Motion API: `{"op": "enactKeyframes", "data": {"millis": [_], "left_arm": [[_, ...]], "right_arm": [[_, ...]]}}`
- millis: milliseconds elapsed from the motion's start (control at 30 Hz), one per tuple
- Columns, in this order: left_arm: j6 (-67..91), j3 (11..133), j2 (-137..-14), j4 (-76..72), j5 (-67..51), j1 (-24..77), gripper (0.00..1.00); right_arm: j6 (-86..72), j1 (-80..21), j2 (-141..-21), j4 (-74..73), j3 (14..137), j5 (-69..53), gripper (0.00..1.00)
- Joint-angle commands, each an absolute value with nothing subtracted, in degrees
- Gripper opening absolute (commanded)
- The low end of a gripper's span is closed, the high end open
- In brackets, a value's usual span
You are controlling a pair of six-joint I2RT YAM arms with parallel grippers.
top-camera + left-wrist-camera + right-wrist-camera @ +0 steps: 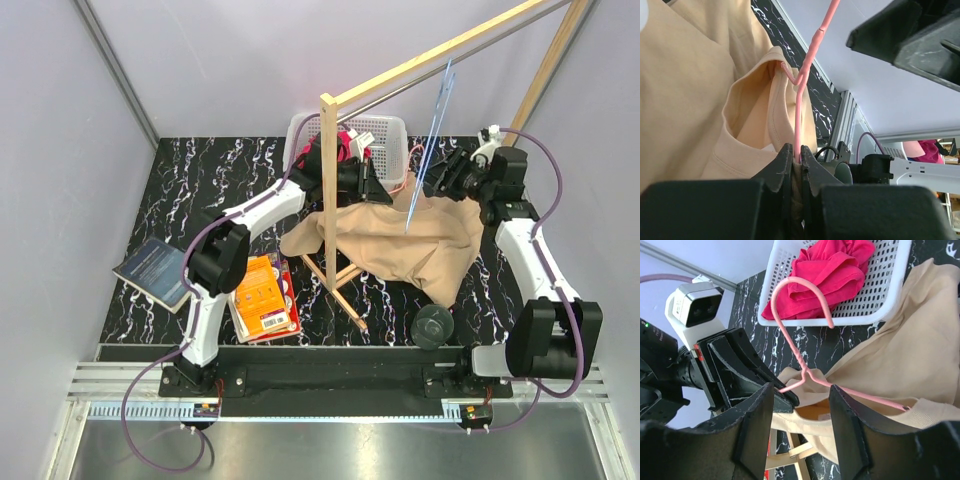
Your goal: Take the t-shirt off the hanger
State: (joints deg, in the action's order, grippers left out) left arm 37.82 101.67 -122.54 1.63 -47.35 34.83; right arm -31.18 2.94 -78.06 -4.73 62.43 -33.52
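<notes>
The beige t-shirt [410,245] lies crumpled on the black marbled table [200,180] at the foot of a wooden rack [329,180], its collar [747,100] still threaded by a pink wire hanger [799,361]. The left gripper [796,152] is clamped tight on the hanger's wire just beside the neck opening, fingers pinched together with the wire and some shirt fabric between them. The right gripper [800,440] hovers close opposite, its jaws spread wide and holding nothing, the hanger's sloping arm and the shirt's neckline seen through the gap. No print shows on the shirt, only a small whitish label inside the neck opening. Behind the hanger's hook sits a white perforated basket [890,295] with a red garment [825,270] bunched inside. A thin blue object [435,130] hangs from the rack's rail above the shirt. To the left lie an orange book [265,295], its cover print too small to read, and a grey-blue booklet [155,270], likewise illegible. A round black object [436,325] rests just beside the shirt's near hem.
</notes>
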Motion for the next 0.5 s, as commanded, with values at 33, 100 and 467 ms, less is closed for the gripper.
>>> {"op": "enactKeyframes", "data": {"millis": [33, 100, 467], "left_arm": [[38.67, 104.33, -120.41, -0.09, -50.18, 35.95, 0.0], [38.76, 104.33, -120.32, -0.09, -50.62, 36.12, 0.0], [38.76, 103.71, -118.92, -0.09, -52.82, 37.7, 0.0]], "right_arm": [[-27.86, 0.27, -78.92, 1.93, 62.58, -30.68, 0.56], [-27.51, 0.26, -79.36, 3.33, 62.05, -29.71, 0.56], [-27.52, -3.25, -80.51, 11.86, 56.17, -26.2, 0.46]]}}
